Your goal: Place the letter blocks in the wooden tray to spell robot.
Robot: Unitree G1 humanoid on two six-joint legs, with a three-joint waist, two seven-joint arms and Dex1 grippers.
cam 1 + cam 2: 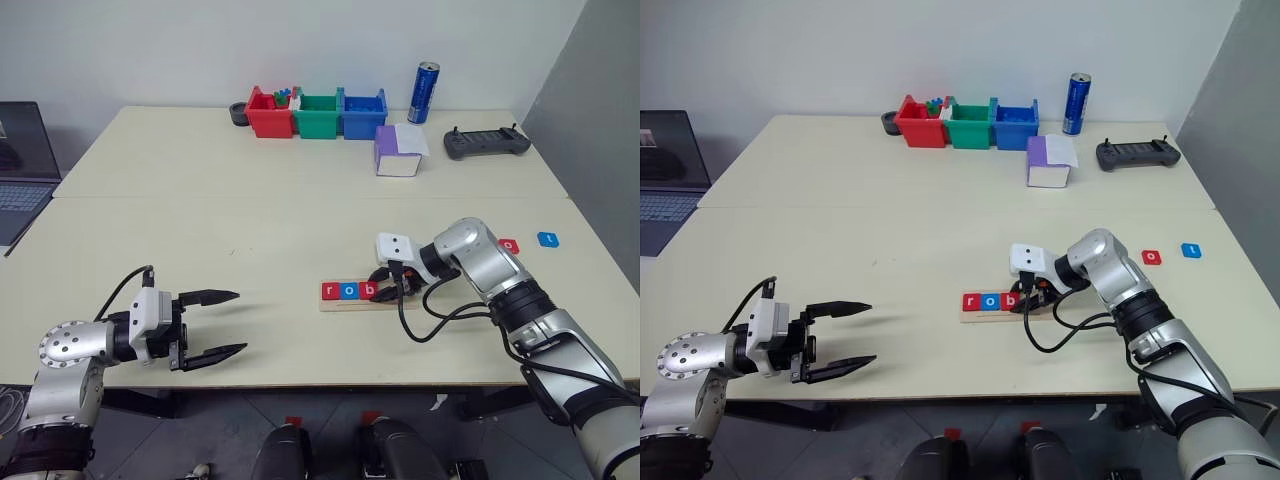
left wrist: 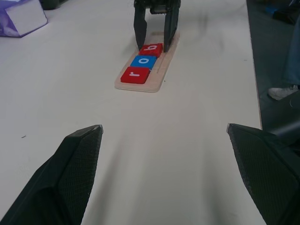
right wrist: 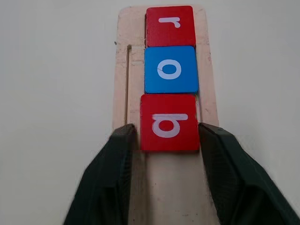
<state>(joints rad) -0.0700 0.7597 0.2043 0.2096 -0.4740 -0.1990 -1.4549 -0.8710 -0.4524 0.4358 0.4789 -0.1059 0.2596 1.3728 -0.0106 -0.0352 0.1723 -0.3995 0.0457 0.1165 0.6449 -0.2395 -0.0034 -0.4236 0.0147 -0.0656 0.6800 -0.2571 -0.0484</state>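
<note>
1. Red tile [image 3: 169, 25], at one end of the wooden tray [image 3: 121, 70]: white lowercase "r".
2. Blue tile [image 3: 170, 69], next in the row: white "o".
3. Red tile [image 3: 169, 123], third in the row: white "b".
4. Red tile [image 1: 510, 244], loose on the table: white "o".
5. Blue tile [image 1: 547, 239] beside it: white mark, not legible.
6. Blue can [image 1: 426, 92]: print unreadable.

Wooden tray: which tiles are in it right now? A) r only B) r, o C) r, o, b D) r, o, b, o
C: the wooden tray holds a red r block, a blue o block and a red b block, the last flanked by the right gripper fingers.
</note>
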